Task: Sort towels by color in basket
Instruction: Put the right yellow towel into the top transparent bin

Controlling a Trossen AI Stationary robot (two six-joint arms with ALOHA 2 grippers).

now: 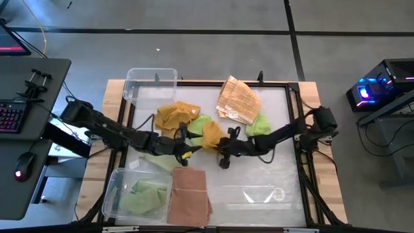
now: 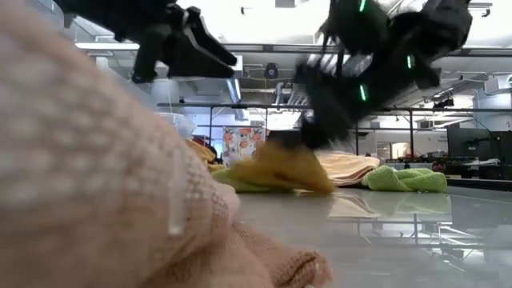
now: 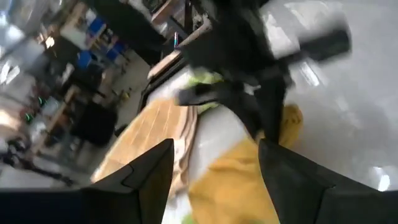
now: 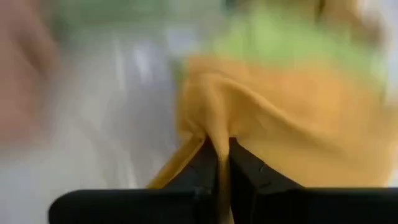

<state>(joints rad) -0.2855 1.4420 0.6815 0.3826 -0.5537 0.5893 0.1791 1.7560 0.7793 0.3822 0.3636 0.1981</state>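
Note:
Towels lie heaped mid-table: a mustard towel (image 1: 213, 133) beside my right gripper (image 1: 224, 147), a second mustard one (image 1: 174, 116), green ones (image 1: 259, 124) (image 1: 200, 120) and a peach check towel (image 1: 237, 101) toward the far edge. A salmon pink towel (image 1: 189, 194) lies at the near edge, filling the low view's foreground (image 2: 96, 184). My right gripper (image 4: 219, 163) is shut on the mustard towel (image 4: 292, 118). My left gripper (image 1: 184, 144) hovers open just left of that towel, which shows between its fingers (image 3: 214, 177) in the wrist view. My right gripper pinches a raised fold of the mustard towel (image 4: 217, 138) between its two fingers, coming from the table's right. The cloth bunches up to the fingers (image 2: 282, 164), and its lower part still rests on the table and on a green towel.
A clear bin (image 1: 115, 194) at the near left holds green towels (image 1: 143, 197). Another clear bin (image 1: 150, 83) stands at the far left corner, and a clear lid or tray (image 1: 259, 194) lies near right. A flat green towel (image 1: 158, 159) lies under the left arm.

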